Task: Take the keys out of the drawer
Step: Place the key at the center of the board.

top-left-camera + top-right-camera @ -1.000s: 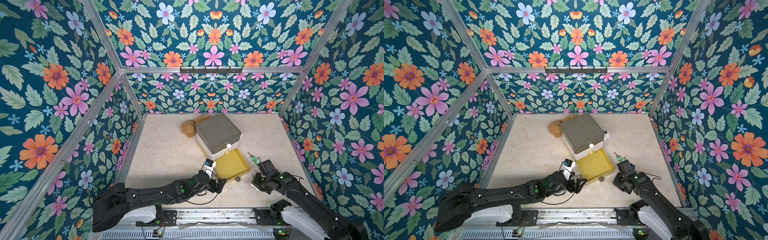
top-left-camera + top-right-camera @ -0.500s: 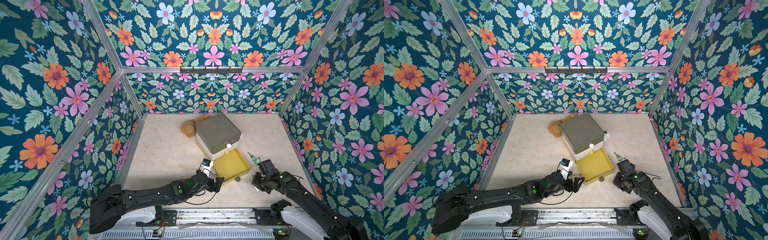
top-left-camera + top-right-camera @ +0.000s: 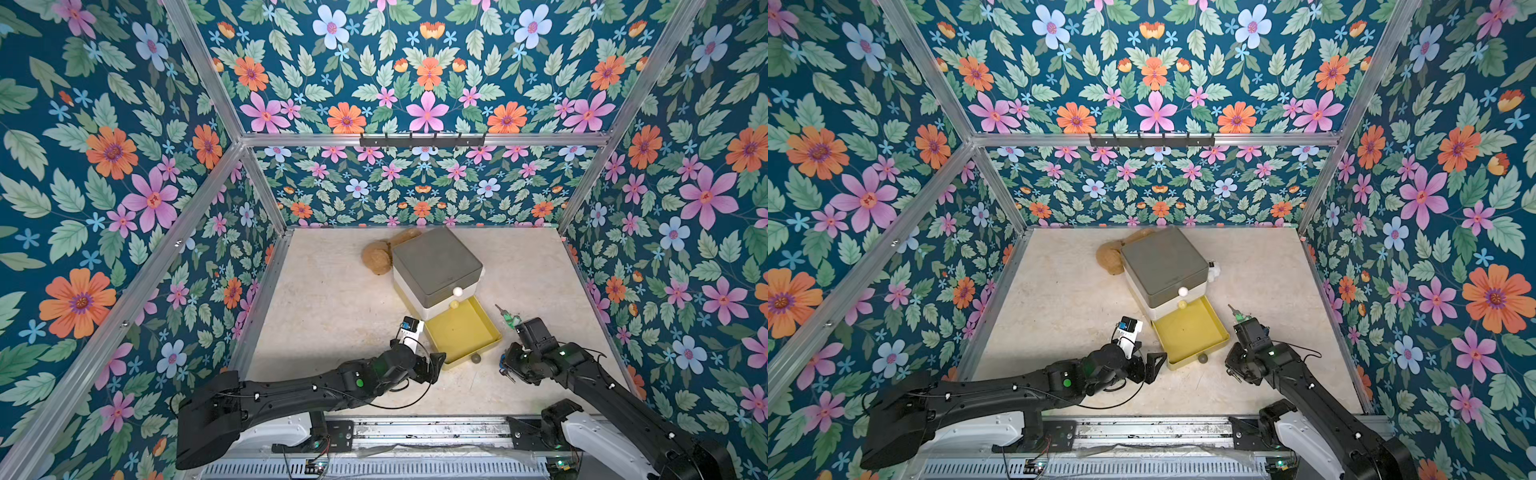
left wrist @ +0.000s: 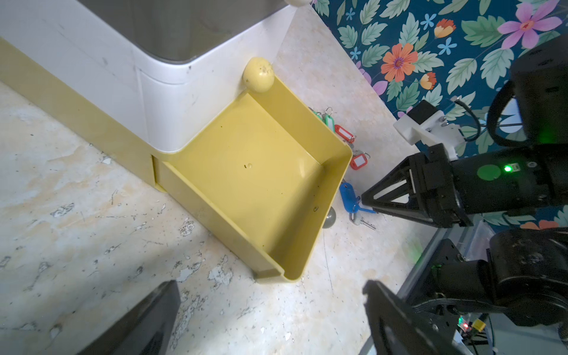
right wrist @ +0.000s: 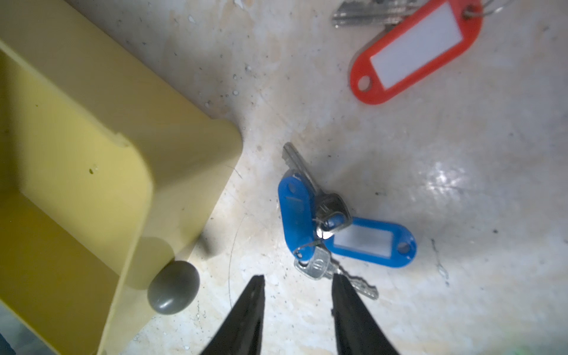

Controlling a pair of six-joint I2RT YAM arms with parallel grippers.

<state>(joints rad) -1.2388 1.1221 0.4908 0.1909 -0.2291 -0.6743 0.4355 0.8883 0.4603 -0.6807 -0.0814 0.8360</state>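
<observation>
The yellow drawer (image 3: 461, 332) (image 4: 255, 172) (image 5: 76, 138) stands pulled out of the white unit, and nothing lies in it. The keys lie on the table to its right. A green-tagged one (image 3: 509, 319) (image 4: 328, 121) is farthest back, then two red-tagged ones (image 4: 344, 132) (image 5: 415, 52). Nearest lie two blue-tagged keys (image 4: 349, 193) (image 5: 296, 212). My right gripper (image 5: 298, 278) (image 4: 365, 198) hangs open just over the blue-tagged keys, with nothing between its fingers. My left gripper (image 3: 432, 368) (image 3: 1152, 368) (image 4: 270, 285) stands open and empty at the drawer's front left corner.
The white drawer unit (image 3: 436, 266) with a grey top sits mid-table. A brown soft object (image 3: 376, 257) lies at its back left. The open drawer's grey knob (image 5: 172, 287) (image 3: 475, 358) points at the near edge. A hook rail (image 3: 422, 140) hangs on the back wall. Floral walls close three sides.
My left gripper has slid a little to the left, away from the drawer's front. The right arm has stayed in about the same place.
</observation>
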